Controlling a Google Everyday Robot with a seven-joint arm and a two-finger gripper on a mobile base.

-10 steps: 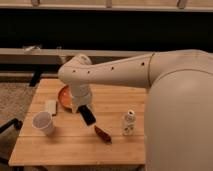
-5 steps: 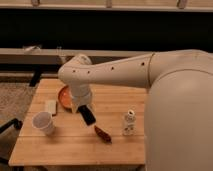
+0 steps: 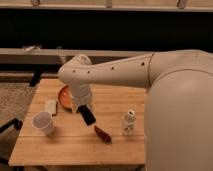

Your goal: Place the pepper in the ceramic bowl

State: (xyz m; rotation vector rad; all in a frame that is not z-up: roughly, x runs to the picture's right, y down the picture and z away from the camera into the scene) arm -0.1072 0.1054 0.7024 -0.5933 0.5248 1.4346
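Wooden table (image 3: 65,147), set before a dark wall and a long low ledge, was pictured from the single camera view with the robot's white arm (image 3: 115,75) reaching across it. The gripper (image 3: 87,116) was held well above the table's middle, just beside the ceramic bowl (image 3: 64,95) and short of the pepper (image 3: 103,134). The pepper lay on the bare wood nearer the front edge, apart from the gripper and held by nothing. Whether the gripper was spread or closed could not be told (it was seen only as a dark shape). A white cup (image 3: 43,122), a pale block (image 3: 51,106) and a small white bottle (image 3: 129,122) were also set on the table. The reach for the pepper was judged to be the step in hand. A descent forward and to the right, a grasp, then a carry back to the bowl would be called for next.
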